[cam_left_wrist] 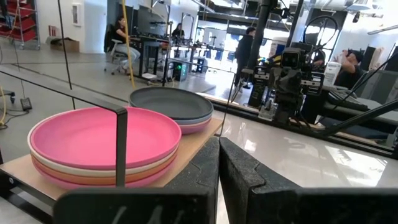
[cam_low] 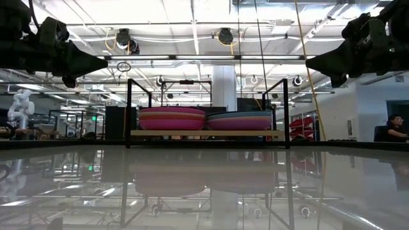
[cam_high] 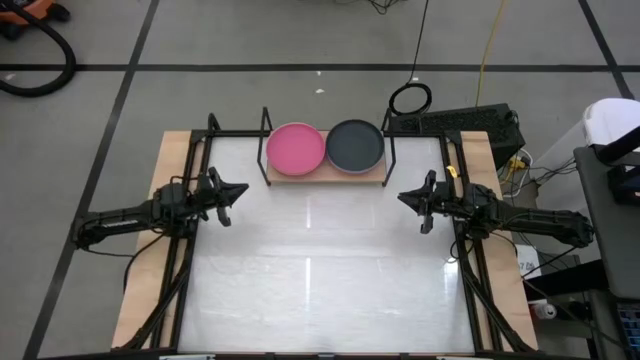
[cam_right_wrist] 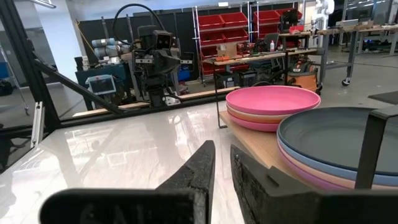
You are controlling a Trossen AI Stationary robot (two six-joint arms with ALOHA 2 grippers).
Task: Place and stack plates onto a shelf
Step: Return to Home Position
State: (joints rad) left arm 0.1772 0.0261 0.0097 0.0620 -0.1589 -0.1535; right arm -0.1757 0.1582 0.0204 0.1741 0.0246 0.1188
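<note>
1. The left gripper (cam_high: 236, 191) hovers above the glossy white tabletop (cam_high: 320, 285) near its left side. Its two dark fingers (cam_left_wrist: 202, 165) are pressed together and hold nothing.
2. The light-wood shelf on a thin black metal frame (cam_high: 325, 176) stands at the middle of the table's far edge, to the right of this gripper and clearly apart from it.
3. The shelf's left half bears a stack topped by a magenta round plate (cam_high: 296, 147), with cream, orange and pink rims beneath.
4. Just beside it, the right half bears a stack topped by a black round plate (cam_high: 355, 145), over blue and pinkish rims.
5. The right gripper (cam_high: 404, 197) hovers near the table's right side. Its fingers (cam_right_wrist: 196, 168) are drawn almost together, leaving a narrow slit, and are empty. The shelf lies to its left, untouched.
</note>
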